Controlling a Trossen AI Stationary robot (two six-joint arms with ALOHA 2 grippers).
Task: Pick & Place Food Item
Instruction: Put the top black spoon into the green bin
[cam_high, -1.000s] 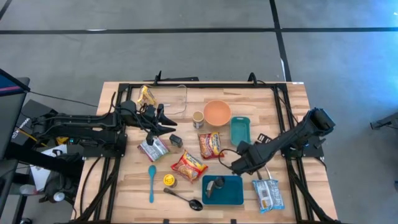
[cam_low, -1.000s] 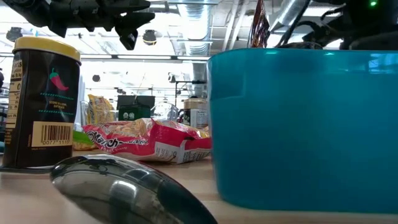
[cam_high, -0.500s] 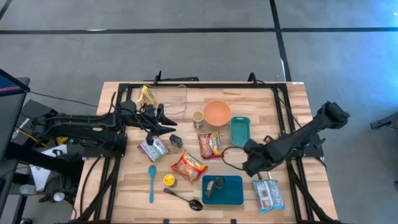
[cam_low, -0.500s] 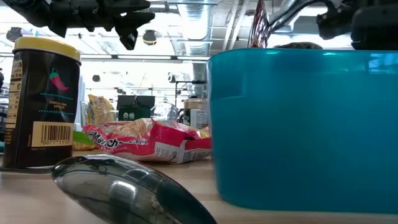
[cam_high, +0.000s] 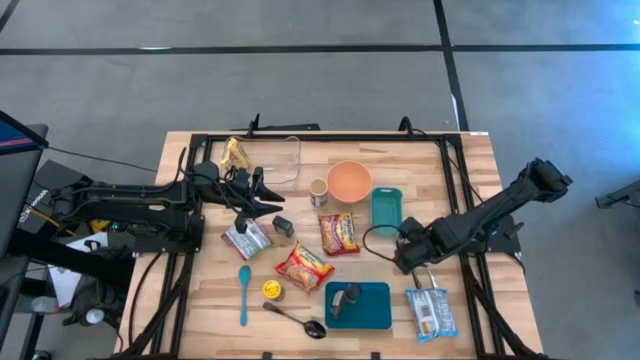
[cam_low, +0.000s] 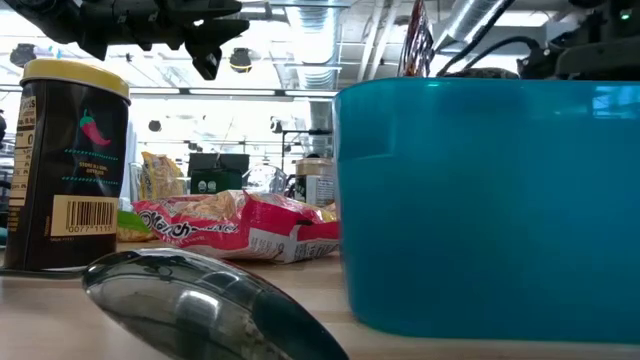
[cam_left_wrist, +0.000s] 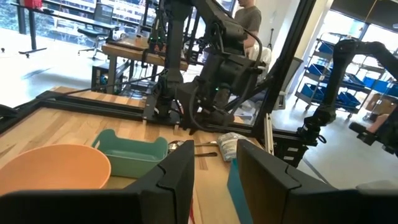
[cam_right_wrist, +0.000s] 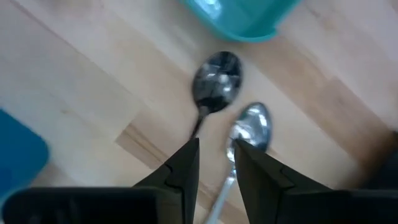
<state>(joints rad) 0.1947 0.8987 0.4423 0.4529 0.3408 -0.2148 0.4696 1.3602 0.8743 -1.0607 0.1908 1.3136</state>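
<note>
Hanging low over the table (cam_high: 470, 150), the right pincer (cam_right_wrist: 216, 149) has two spoons (cam_right_wrist: 214, 84) just ahead of its fingers; I can't tell whether it grips anything. Two red noodle packets (cam_high: 338, 232) lie nearby, between it and the left pincer (cam_left_wrist: 214, 155), which is parted and empty. One spice jar (cam_low: 75, 160) shows a chili and a barcode.

Little can be read. In the low view the dark can (cam_low: 72, 165) with a yellow lid carries a red chili picture, lines of small teal print too fine to make out, and a barcode with digits beneath it that cannot be told for certain. The red noodle packet (cam_low: 235, 228) lying behind the can shows white lettering that seems to read "Maruchan", partly hidden. Nothing else is legible.
</note>
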